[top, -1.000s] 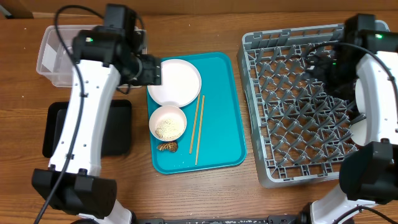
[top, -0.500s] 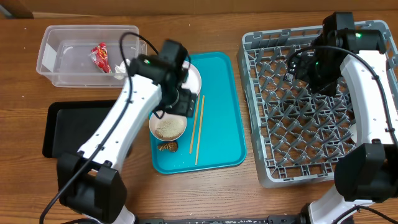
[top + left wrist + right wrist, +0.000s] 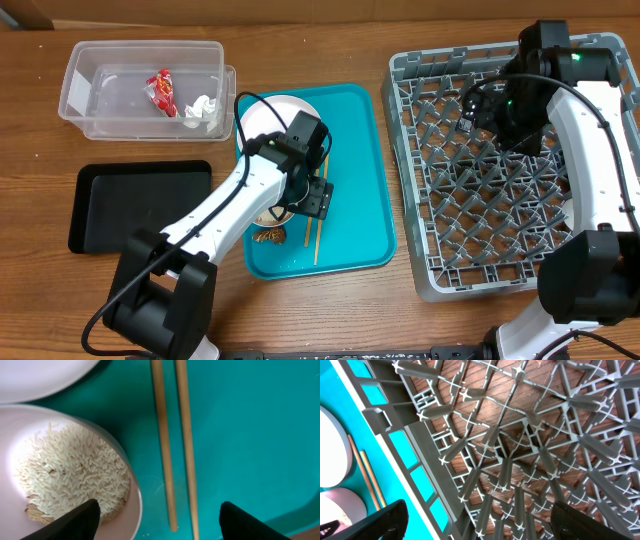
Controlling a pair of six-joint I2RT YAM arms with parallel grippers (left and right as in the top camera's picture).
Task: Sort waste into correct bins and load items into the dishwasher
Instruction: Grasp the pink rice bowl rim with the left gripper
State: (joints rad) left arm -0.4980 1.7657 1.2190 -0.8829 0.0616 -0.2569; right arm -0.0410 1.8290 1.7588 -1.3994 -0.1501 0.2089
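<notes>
Since a second earlier, the left arm had stopped hiding the clear tub [image 3: 75,90], which stood off the far left corner of the teal tray [image 3: 355,140], and had come to a lower, nearer spot over the tray itself. The left hand [image 3: 159,505] hung low over the tray's near half, its fingers spread wide and holding nothing. Between them the wrist view showed the rim of the bowl of rice [image 3: 65,470] and the near ends of the wooden chopsticks [image 3: 165,435].

With the arm out of the way, the tub showed the red wrapper [image 3: 162,92] and the white tissue [image 3: 203,108] lying inside. The black tray [image 3: 100,205], left of the teal tray, showed no waste in it.

On the teal tray, the white plate [image 3: 270,115] sat at the far left, with the bowl just nearer. The brown scraps [image 3: 268,236] lay nearer again, by the near left corner.

The right arm had shifted only slightly. The right hand [image 3: 479,507] hovered, wide open and empty, over the dish rack [image 3: 480,200] to the right of the teal tray.

The dry waste looked sorted. The rice and scraps remained to be sorted, and the plate, bowl and chopsticks were not yet loaded. Whether the left hand was lined up for the chopsticks or the bowl could not be told.
</notes>
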